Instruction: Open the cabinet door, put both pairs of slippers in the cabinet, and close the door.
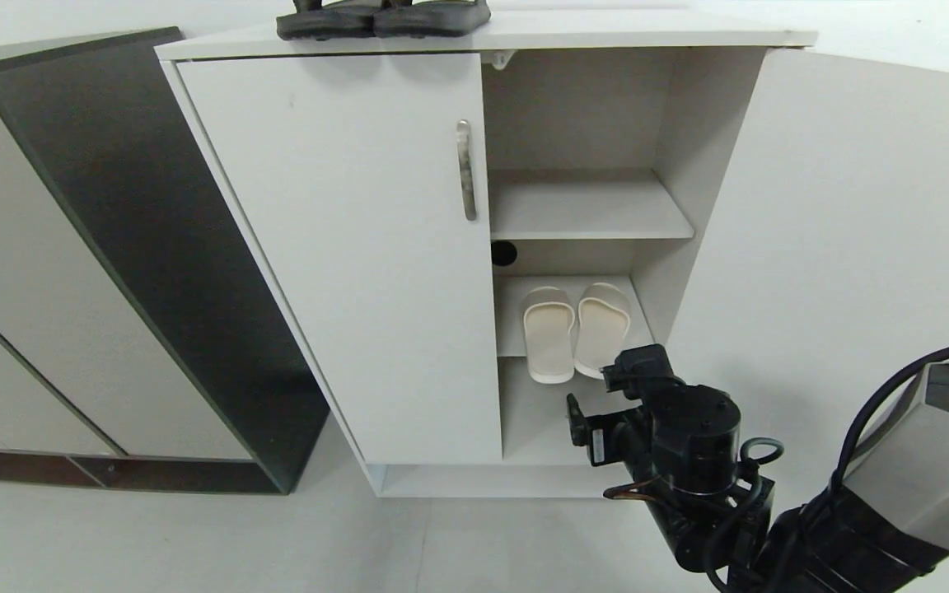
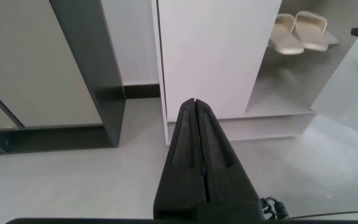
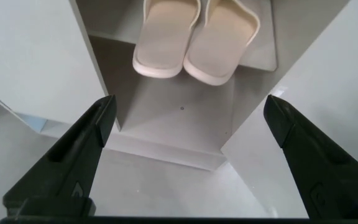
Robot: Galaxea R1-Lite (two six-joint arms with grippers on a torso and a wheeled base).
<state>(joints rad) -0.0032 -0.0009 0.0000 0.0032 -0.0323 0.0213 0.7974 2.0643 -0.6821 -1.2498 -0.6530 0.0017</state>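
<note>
The white wooden cabinet (image 1: pixel 343 247) is standing open on its right side, with black slippers (image 1: pixel 384 18) lying on top, partly cut off by the frame, and cream foam slippers (image 1: pixel 553 329) sitting on the middle shelf. The right gripper (image 3: pixel 189 106) is hovering just before the cream foam slippers with fingers spread apart. The left gripper (image 2: pixel 195 102) is hanging farther back, fingers pressed together.

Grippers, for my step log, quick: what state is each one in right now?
Left gripper: closed, holding nothing.
Right gripper: open, empty, facing the white slippers.
</note>
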